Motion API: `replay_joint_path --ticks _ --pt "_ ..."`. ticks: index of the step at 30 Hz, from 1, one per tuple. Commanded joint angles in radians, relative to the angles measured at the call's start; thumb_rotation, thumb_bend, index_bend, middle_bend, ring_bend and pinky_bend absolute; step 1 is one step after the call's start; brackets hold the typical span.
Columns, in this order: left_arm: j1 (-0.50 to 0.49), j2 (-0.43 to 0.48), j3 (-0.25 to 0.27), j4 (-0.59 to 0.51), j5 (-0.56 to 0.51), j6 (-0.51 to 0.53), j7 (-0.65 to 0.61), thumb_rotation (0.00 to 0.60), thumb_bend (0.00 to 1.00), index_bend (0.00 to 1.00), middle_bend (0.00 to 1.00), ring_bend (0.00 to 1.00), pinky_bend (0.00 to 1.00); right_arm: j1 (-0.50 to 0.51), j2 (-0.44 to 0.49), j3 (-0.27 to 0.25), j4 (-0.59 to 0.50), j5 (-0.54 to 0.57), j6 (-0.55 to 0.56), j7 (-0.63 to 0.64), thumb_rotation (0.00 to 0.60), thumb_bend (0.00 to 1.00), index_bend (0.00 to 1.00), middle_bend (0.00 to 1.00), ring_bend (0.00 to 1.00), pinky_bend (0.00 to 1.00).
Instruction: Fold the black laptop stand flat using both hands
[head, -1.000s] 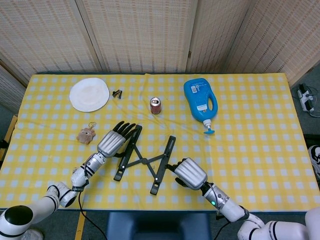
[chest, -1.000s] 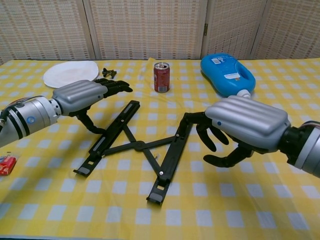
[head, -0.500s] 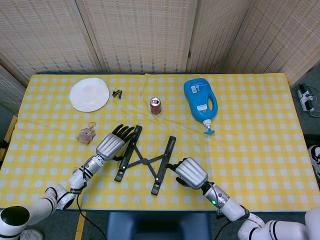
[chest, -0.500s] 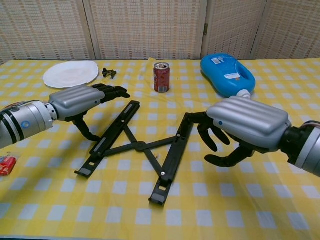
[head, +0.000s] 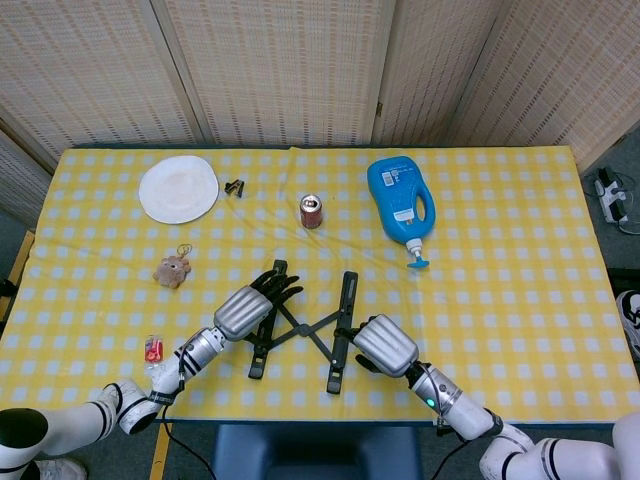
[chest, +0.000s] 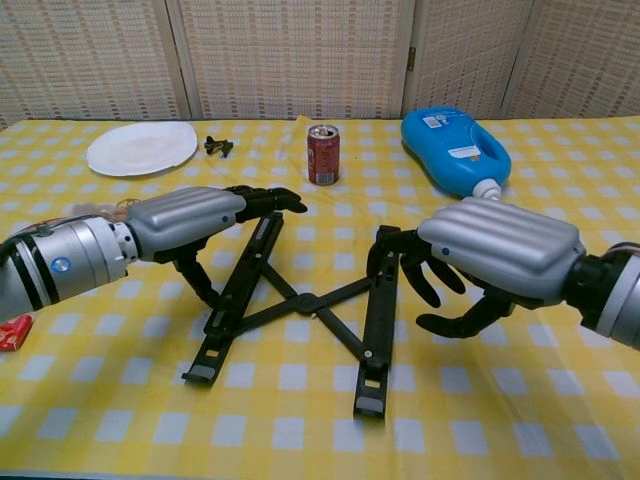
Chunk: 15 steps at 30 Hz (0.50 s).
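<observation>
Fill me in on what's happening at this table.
A two-armed robot is folding a black laptop stand that lies on the yellow checked table. Its left hand rests over the stand's left rail and its right hand has its fingers against the right rail. The stand's rails are about as far apart as a second ago, and its crossed links are still spread, so it is not yet flat. A soda can, blue detergent bottle and white plate sit behind.

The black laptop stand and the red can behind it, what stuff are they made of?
The laptop stand looks like matte black plastic or painted metal: thin stiff bars crossing at a pivot, with no shine, so I can't say which. The can looks like aluminium: a silvery rim and top above a glossy red printed side.
</observation>
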Motion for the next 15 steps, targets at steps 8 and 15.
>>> replay_joint_path --ticks 8,15 --pt "-0.019 -0.055 -0.042 0.214 -0.033 0.001 0.045 0.600 0.05 0.00 0.03 0.00 0.00 -0.002 -0.029 -0.006 0.056 -0.026 0.022 -0.062 0.600 0.20 0.33 0.65 0.70 0.68" --pt "-0.026 -0.109 -0.027 0.315 -0.027 -0.011 0.005 0.600 0.03 0.00 0.03 0.00 0.00 -0.005 -0.066 0.005 0.092 -0.013 0.023 -0.117 0.600 0.20 0.33 0.66 0.71 0.69"
